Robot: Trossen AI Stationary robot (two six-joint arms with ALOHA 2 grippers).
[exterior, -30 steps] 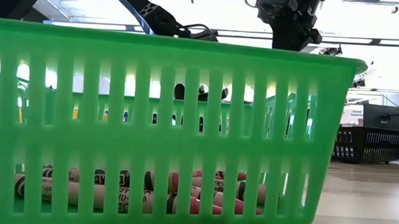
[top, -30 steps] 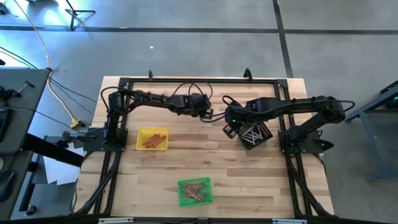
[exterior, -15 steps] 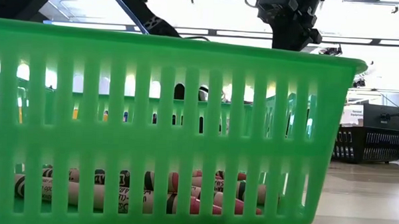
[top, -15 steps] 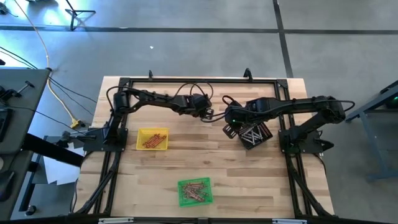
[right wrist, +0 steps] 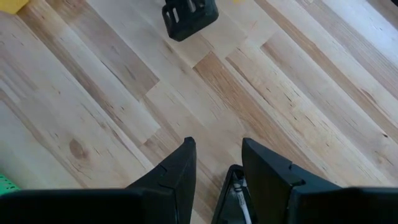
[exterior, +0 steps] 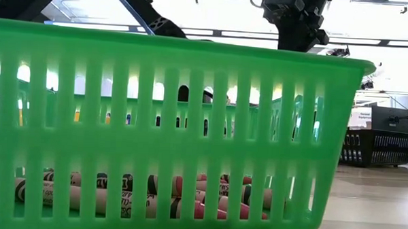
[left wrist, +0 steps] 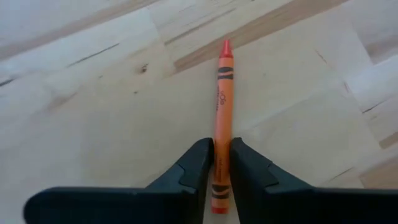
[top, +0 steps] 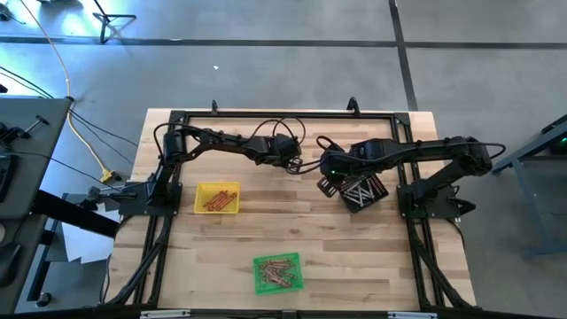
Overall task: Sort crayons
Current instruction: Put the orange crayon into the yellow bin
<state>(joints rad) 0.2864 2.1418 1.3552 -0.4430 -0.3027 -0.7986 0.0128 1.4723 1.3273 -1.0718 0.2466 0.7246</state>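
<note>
My left gripper (top: 297, 161) is over the far middle of the table, shut on an orange crayon (left wrist: 222, 112). My right gripper (top: 330, 180) (right wrist: 217, 162) is open and empty beside the black tray (top: 361, 191), which holds pale crayons. The yellow tray (top: 217, 198) holds orange crayons. The green tray (top: 277, 272) near the front edge holds brownish crayons (exterior: 153, 201); it fills the low view (exterior: 176, 127). My left gripper pinches the orange crayon between its two fingers (left wrist: 198, 165), on the part near its flat end (left wrist: 220, 163). The crayon lies along the fingers, its pointed tip (left wrist: 226, 45) sticking out past them. Whether it rests on the table I cannot tell.
The three trays stand apart on the wooden table (top: 354, 257), with bare wood between them. The arms' black frame runs along the table's edges (top: 266, 115). The left gripper shows as a dark block in the right wrist view (right wrist: 189, 15).
My left arm has shifted its pose a little, and in the low view its wrist has sunk behind the green tray's rim. The right arm has kept still.
</note>
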